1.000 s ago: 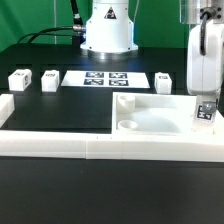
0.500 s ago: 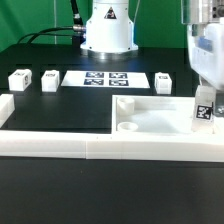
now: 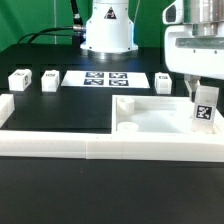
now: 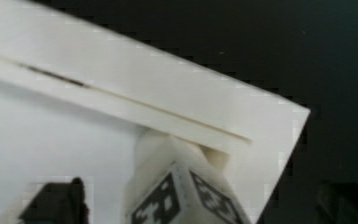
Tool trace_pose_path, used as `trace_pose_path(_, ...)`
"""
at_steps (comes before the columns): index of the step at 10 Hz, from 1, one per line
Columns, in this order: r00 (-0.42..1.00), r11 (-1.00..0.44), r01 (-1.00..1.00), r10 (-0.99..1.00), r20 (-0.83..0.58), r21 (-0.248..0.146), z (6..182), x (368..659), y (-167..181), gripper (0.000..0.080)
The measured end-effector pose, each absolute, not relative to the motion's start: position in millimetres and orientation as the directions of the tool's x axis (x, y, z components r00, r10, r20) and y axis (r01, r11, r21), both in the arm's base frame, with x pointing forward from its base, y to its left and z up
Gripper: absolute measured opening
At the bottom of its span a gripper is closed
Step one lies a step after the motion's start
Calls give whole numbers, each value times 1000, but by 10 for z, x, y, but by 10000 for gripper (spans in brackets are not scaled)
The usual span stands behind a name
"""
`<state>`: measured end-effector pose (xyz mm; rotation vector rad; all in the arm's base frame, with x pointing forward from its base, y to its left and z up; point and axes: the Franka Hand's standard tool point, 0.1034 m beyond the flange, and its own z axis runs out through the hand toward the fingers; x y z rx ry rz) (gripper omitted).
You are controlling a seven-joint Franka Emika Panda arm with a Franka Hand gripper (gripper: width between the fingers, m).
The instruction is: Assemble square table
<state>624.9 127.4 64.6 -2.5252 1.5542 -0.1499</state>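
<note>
Large white square slab [image 3: 150,118] lying flat on the black table [image 3: 60,110], toward the exterior view's right, round hole at a near corner. Tagged leg block [image 3: 205,108] upright at its right edge; three other leg blocks [image 3: 18,79] [image 3: 49,78] [image 3: 164,80] behind. Gripper [image 3: 200,90] just above, spread wide, holding nothing.

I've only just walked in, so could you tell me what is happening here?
The arm is midway through an assembly. Its gripper hangs open over one leg standing upright on the white tabletop, toward the exterior view's right. Behind, three more legs lie loose on either side of the marker board.
</note>
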Motion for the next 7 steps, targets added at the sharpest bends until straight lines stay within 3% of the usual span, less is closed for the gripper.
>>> trace_pose_path(3,813,-815,-553,-573,102,-176,620,6335,1089,649)
trace_pose_path(6,800,-801,-572,-592,95,-178,595,6325,1097,649)
trace_pose_path(7,755,-754,-630,-651,81,-185,594,6323,1101,525)
